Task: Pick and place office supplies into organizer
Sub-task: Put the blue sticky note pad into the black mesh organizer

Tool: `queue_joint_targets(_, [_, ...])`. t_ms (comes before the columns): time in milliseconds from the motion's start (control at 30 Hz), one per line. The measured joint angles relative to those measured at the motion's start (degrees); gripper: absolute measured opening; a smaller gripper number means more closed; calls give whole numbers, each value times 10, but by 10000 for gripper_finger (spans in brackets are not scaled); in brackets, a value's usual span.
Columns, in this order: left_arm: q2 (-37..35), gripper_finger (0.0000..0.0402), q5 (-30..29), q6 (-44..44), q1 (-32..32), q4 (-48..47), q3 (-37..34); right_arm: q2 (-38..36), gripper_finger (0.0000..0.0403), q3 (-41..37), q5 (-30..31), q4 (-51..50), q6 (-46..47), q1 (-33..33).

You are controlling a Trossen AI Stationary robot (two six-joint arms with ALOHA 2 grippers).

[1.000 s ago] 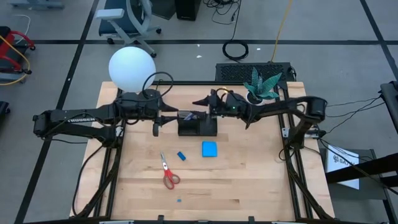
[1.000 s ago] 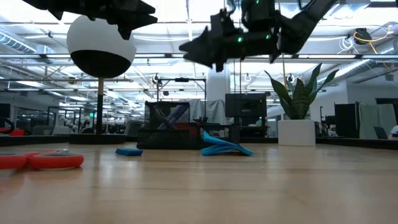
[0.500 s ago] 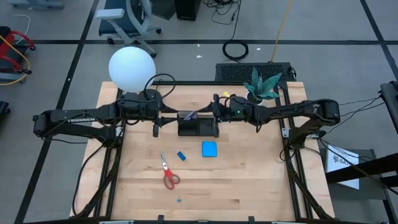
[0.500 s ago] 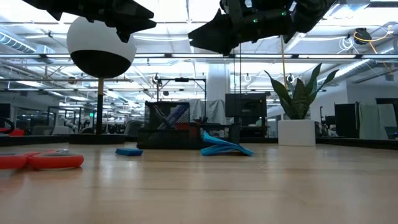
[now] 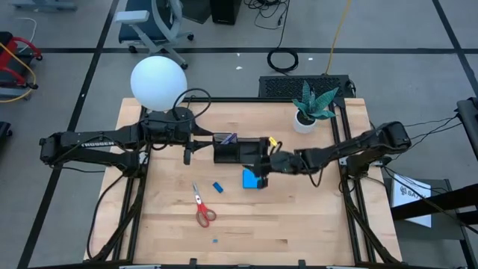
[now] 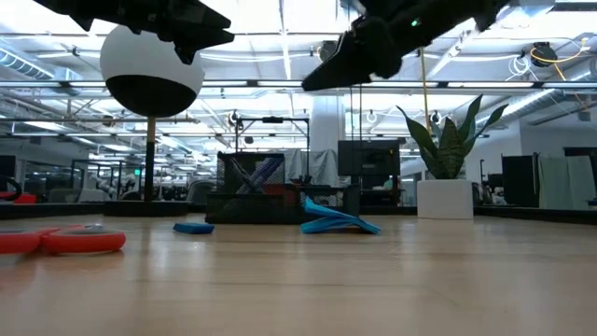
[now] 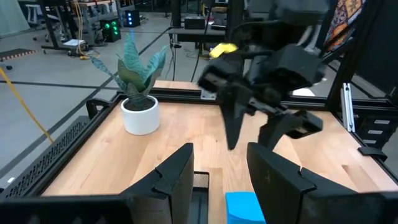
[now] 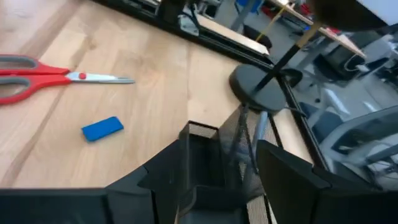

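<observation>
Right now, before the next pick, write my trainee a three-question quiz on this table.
1. True or false: the scissors lie inside the organizer.
2. The right jaws hover over: A) the note pad; B) the plant; C) the scissors.
3. Fill in: the left jaws, beside the organizer on the lamp's side, are ____.

Key: 1 false, they lie on the table; 2 A; 3 open.
</observation>
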Motion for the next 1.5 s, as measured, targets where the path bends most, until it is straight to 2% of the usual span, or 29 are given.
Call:
queue_joint_targets(133, [0,159,0,0,0,-4,0,1,190,1,48,-54,24,48])
queue_joint_targets(333, [0,159,0,1,0,-4,0,3,188,-7,80,-144,100,95])
queue_joint_targets(467, [0,159,-1,1,0,-4,0,14,187,-41,79,-136,134,116])
queue_joint_targets(600, [0,159,-1,1,0,-4,0,55,187,-61,82,-88,136,126])
queue_joint_targets(733, [0,159,-1,1,0,-4,0,109,187,-58,78,-46,124,131])
queue_joint_targets(933, [0,159,-2,1,0,-3,0,170,187,-40,80,-44,112,138])
queue_joint_targets(1200, [0,159,-2,1,0,-2,0,192,187,-34,154,-44,71,136])
queue_joint_targets(1500, [0,159,-2,1,0,-2,0,212,185,-32,153,-34,64,120])
